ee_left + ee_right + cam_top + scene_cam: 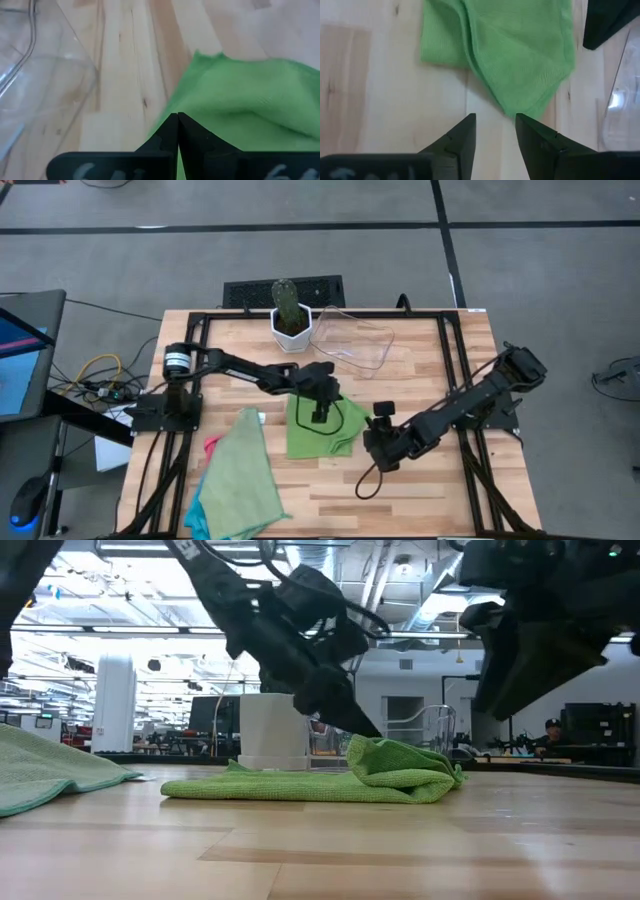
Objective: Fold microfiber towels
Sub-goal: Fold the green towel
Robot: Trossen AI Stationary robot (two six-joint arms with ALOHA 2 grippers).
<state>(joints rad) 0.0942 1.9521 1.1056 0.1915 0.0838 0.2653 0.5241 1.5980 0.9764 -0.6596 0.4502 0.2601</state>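
A light green microfiber towel (315, 430) lies folded at the table's middle. Its right part is bunched into a raised fold (400, 770). My left gripper (178, 125) is shut and slants down over the towel's far part (322, 412). My right gripper (495, 127) is open and hangs above the table just off the towel's near right corner (520, 111), with nothing between its fingers. More towels lie heaped at the near left: a light green one (240, 480) on top, with pink (210, 445) and turquoise (198, 522) edges showing under it. My left gripper's shut fingertips (368, 728) stand at the top of the green towel's raised fold (375, 745), slanting down from the table's left. I cannot tell whether they touch the cloth.
A clear plastic tray (355, 338) stands at the far middle of the table, close beyond my left gripper. A white pot with a cactus (290, 320) stands to its left. A black cable loop (365, 480) hangs from my right gripper.
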